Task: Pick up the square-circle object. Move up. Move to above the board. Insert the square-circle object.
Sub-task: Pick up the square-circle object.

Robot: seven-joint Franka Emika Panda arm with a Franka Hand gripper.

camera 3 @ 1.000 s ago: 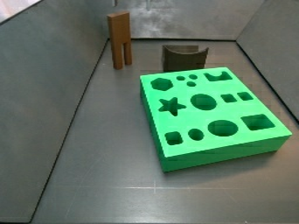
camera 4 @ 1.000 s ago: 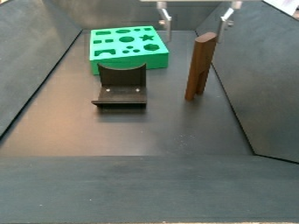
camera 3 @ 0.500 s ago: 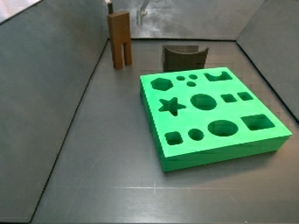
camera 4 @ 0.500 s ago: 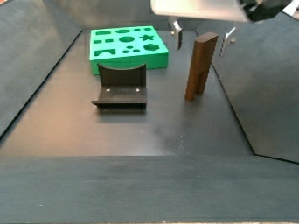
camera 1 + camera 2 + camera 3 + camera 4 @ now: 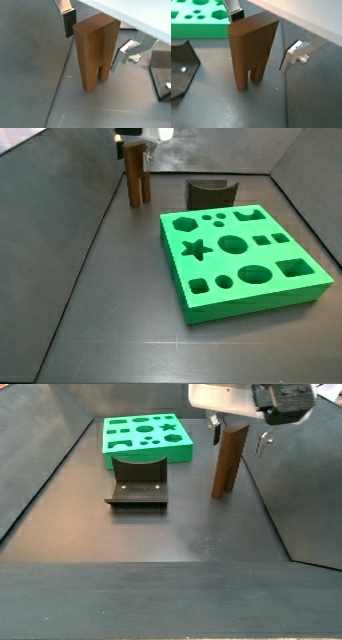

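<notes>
The square-circle object (image 5: 138,178) is a tall brown wooden piece with two legs. It stands upright on the floor by the wall, also in a side view (image 5: 229,462). My gripper (image 5: 136,145) has come down over its top, also in a side view (image 5: 237,432). It is open. In both wrist views the piece (image 5: 93,50) (image 5: 250,50) stands between the fingers (image 5: 67,24) (image 5: 295,54), with a gap on each side. The green board (image 5: 241,253) (image 5: 147,436) lies flat on the floor, apart from the piece.
The dark fixture (image 5: 211,193) (image 5: 138,484) stands just off one edge of the board, to one side of the piece; its base plate shows in a wrist view (image 5: 181,70). Grey walls enclose the floor, and one runs close behind the piece.
My gripper has come down from above, and its fingers now straddle the top of the piece. The piece, the board and the fixture have not moved.
</notes>
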